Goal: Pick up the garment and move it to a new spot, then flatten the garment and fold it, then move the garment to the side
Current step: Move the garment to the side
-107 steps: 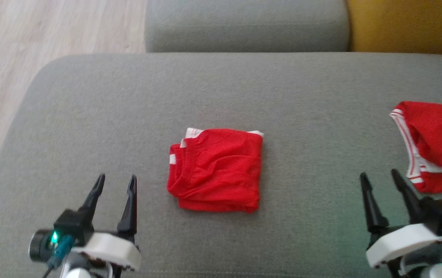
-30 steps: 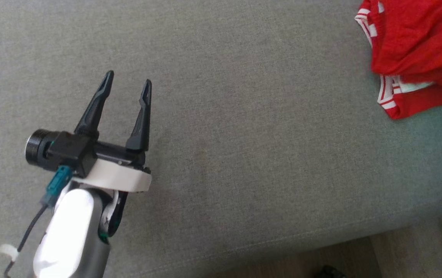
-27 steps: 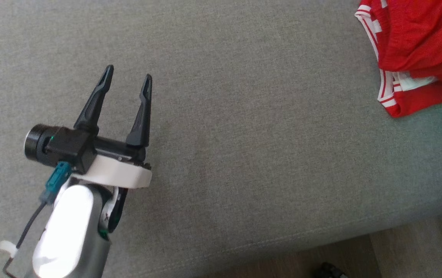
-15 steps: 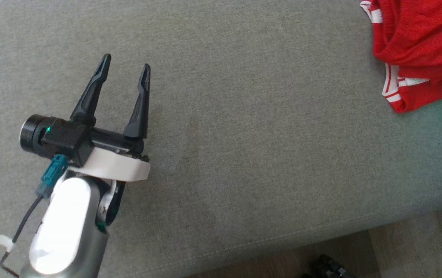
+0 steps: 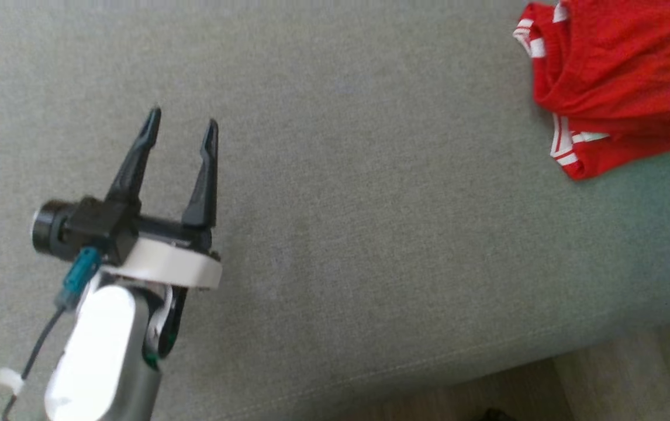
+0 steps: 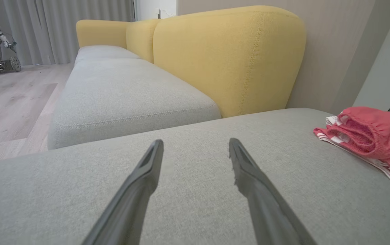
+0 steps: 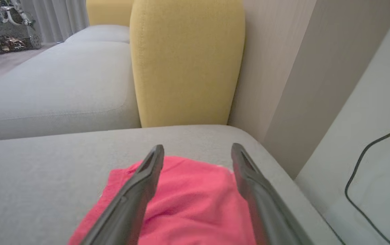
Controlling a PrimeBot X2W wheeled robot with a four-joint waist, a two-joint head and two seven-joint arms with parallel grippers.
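Observation:
The red garment (image 5: pixel 615 88) with white stripes lies folded at the far right of the grey sofa seat (image 5: pixel 370 204). In the right wrist view it lies under my right gripper (image 7: pixel 196 149), whose jaws stand open just above the cloth (image 7: pixel 188 197) with nothing held between them. My left gripper (image 5: pixel 183 120) hovers open and empty over bare seat at the left. The left wrist view has the left gripper (image 6: pixel 195 144) well left of the garment (image 6: pixel 372 136).
A yellow backrest (image 6: pixel 229 58) and a second grey seat (image 6: pixel 123 92) stand beyond the cushion. The seat's front edge (image 5: pixel 428 362) runs along the bottom right, with floor below. A black cable (image 7: pixel 368 160) hangs by the wall right of the sofa.
The head camera has shifted a little, so the garment sits further left in the picture. My right gripper is still open. The left gripper stays open over the seat.

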